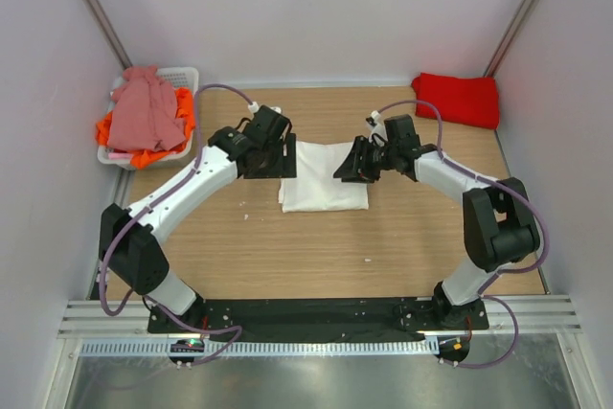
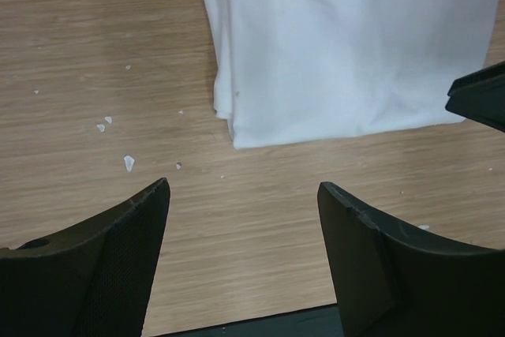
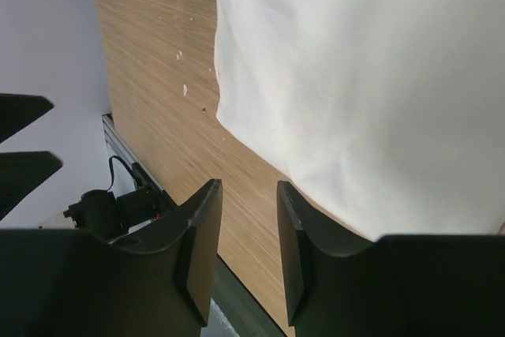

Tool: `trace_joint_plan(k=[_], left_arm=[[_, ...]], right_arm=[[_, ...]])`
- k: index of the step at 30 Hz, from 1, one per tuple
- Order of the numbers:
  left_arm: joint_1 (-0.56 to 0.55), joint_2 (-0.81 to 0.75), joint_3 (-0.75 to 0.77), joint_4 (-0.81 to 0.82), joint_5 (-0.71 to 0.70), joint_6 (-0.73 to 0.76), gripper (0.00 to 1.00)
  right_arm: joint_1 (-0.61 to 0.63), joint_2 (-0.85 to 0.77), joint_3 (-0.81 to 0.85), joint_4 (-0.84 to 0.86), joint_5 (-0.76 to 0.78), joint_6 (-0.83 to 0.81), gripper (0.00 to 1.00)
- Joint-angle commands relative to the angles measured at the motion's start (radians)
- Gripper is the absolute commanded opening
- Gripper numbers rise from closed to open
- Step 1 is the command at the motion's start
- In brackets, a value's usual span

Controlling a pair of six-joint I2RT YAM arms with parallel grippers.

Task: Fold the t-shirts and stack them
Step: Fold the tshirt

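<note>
A white t-shirt (image 1: 324, 179) lies folded into a rectangle at the middle of the wooden table; it also shows in the left wrist view (image 2: 347, 45) and the right wrist view (image 3: 371, 76). My left gripper (image 1: 277, 161) hovers at its left edge, open and empty (image 2: 245, 185). My right gripper (image 1: 351, 169) hovers over its right edge, jaws a narrow gap apart with nothing between them (image 3: 248, 185). A folded red t-shirt (image 1: 459, 99) lies at the back right corner. A dusty pink shirt (image 1: 144, 110) lies on orange ones (image 1: 182, 107) in the basket.
The white slotted basket (image 1: 182, 75) stands at the back left corner against the wall. Small white scraps (image 2: 129, 162) lie on the wood left of the white shirt. A black rail (image 1: 316, 311) with the arm bases runs along the near edge.
</note>
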Motion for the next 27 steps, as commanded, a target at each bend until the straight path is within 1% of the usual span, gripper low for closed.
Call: trace_joint_plan(k=[1,3,4,5,6,9,10,13,15,17,18,23,27], left_arm=[[0.01,0.047,0.052,0.057,0.015,0.022,0.77],[0.035,0.093,0.066,0.079,0.024,0.042,0.83],[0.044,0.112,0.082,0.096,0.041,0.048,0.86],[0.058,0.145,0.092,0.103,0.055,0.051,0.86],[0.087,0.167,0.114,0.117,0.07,0.053,0.86],[0.136,0.245,0.155,0.166,0.127,0.057,0.81],[0.145,0.264,0.164,0.185,0.141,0.062,0.77],[0.176,0.366,0.224,0.224,0.185,0.082,0.71],[0.193,0.446,0.284,0.234,0.24,0.089,0.69],[0.208,0.494,0.344,0.24,0.266,0.094,0.67],[0.211,0.539,0.361,0.244,0.294,0.097,0.66],[0.231,0.639,0.444,0.274,0.343,0.114,0.62],[0.257,0.702,0.491,0.303,0.389,0.097,0.52]], right_arm=[[0.001,-0.073,0.013,-0.07,0.044,-0.072,0.44],[-0.002,-0.102,0.028,-0.144,0.139,-0.108,0.5],[-0.002,-0.109,0.05,-0.165,0.167,-0.135,0.56],[-0.007,-0.115,0.063,-0.205,0.222,-0.146,0.59],[-0.013,-0.122,0.088,-0.22,0.248,-0.154,0.67],[-0.04,-0.109,0.137,-0.248,0.308,-0.165,0.75],[-0.049,-0.098,0.151,-0.251,0.314,-0.165,0.75],[-0.079,-0.05,0.205,-0.27,0.31,-0.159,0.76],[-0.086,-0.034,0.22,-0.274,0.299,-0.157,0.76],[-0.094,-0.032,0.225,-0.273,0.298,-0.16,0.76],[-0.096,-0.035,0.22,-0.271,0.299,-0.163,0.76],[-0.117,-0.085,0.183,-0.273,0.314,-0.172,0.76],[-0.129,-0.135,0.111,-0.25,0.342,-0.166,0.76]])
